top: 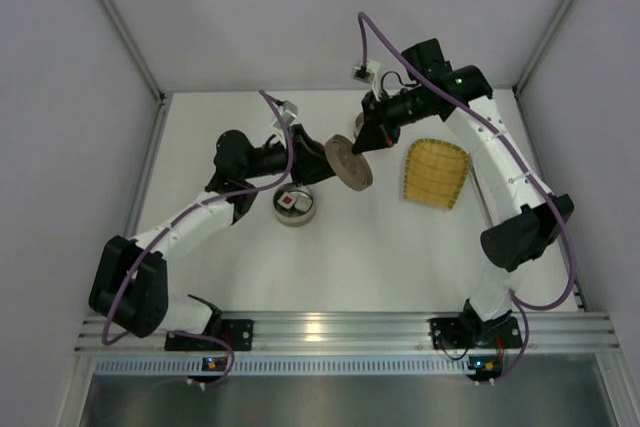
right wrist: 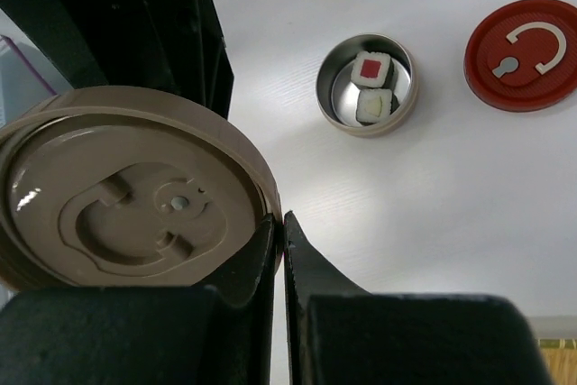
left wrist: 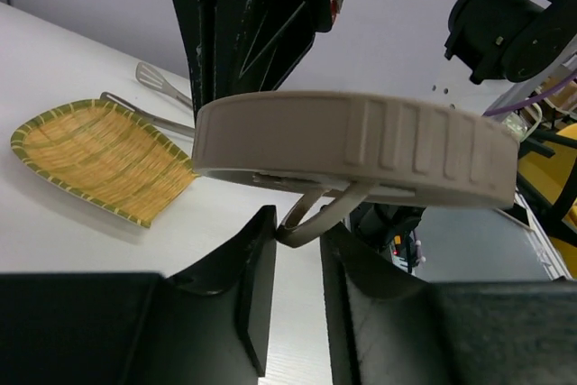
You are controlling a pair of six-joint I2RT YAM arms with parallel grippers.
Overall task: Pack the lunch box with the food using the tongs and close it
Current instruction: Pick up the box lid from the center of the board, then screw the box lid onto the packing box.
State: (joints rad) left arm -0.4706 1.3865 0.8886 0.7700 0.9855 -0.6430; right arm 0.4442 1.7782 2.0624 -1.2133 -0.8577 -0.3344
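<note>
Two arms: both at the beige lid [left wrist: 361, 146], probably a handover.
Right gripper [right wrist: 278, 220]: clamped on its rim.
Left gripper [left wrist: 297, 223]: astride its handle loop [left wrist: 338, 209]; pinching or not, I can't tell.

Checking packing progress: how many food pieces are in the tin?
2: a red-centred roll and a yellow-centred roll beside it, both in the tin; others may be hidden.

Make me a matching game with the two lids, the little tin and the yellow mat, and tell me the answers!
1 beige round ridged lid
2 red round lid
3 small silver round tin
4 yellow woven mat

A lies flat on the white table
B holds two food pieces
C gripped by the right gripper
D next to the metal tongs

Pairs: 1-C, 2-A, 3-B, 4-D
</note>
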